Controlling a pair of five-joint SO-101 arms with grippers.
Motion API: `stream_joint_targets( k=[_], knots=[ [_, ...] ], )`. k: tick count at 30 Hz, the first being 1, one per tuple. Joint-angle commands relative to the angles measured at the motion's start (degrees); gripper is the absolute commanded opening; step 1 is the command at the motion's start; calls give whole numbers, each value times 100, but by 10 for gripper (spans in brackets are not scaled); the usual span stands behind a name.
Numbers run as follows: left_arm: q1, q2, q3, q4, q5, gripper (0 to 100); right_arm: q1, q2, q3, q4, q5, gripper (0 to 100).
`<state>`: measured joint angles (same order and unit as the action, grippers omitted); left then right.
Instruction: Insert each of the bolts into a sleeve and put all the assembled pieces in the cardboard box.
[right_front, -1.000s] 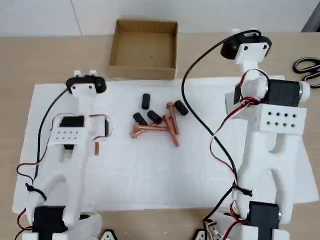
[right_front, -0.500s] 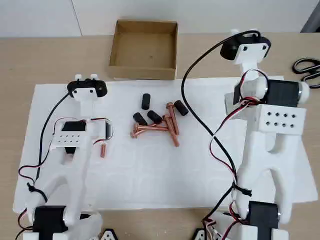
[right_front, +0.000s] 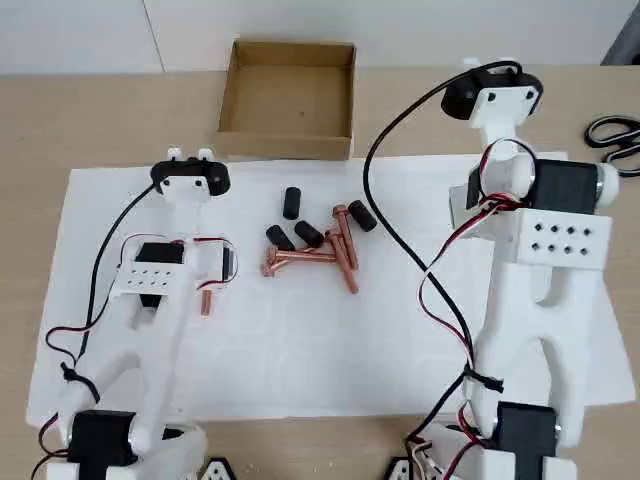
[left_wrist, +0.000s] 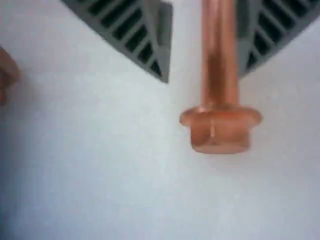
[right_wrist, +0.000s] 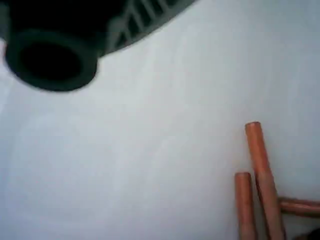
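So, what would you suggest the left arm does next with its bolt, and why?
Probably close the left gripper, then swing it toward the right gripper: the left is open around the shaft of a bolt on the white paper, and the right seems to hold a black sleeve, opening exposed, so the two could be mated.

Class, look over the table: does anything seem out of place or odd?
The scissors lie at the right edge of the table, off the white sheet, unrelated to the bolts and sleeves.

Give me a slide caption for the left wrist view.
Copper-coloured flanged metal bolt at the left gripper, head outward, over a white sheet.
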<state>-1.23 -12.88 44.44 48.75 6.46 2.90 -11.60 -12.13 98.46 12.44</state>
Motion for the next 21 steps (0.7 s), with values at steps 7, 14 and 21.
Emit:
stream_joint_targets(
  k=[7,14,21],
  knots=[
    [26,765,-804,26,-9,83,-40,-268,9,40,-70,6],
    [26,1002,-936,18,-9,83,-40,-268,9,40,-70,6],
    [26,1011,-901,35,-9,83,-40,-268,9,40,-70,6]
  ],
)
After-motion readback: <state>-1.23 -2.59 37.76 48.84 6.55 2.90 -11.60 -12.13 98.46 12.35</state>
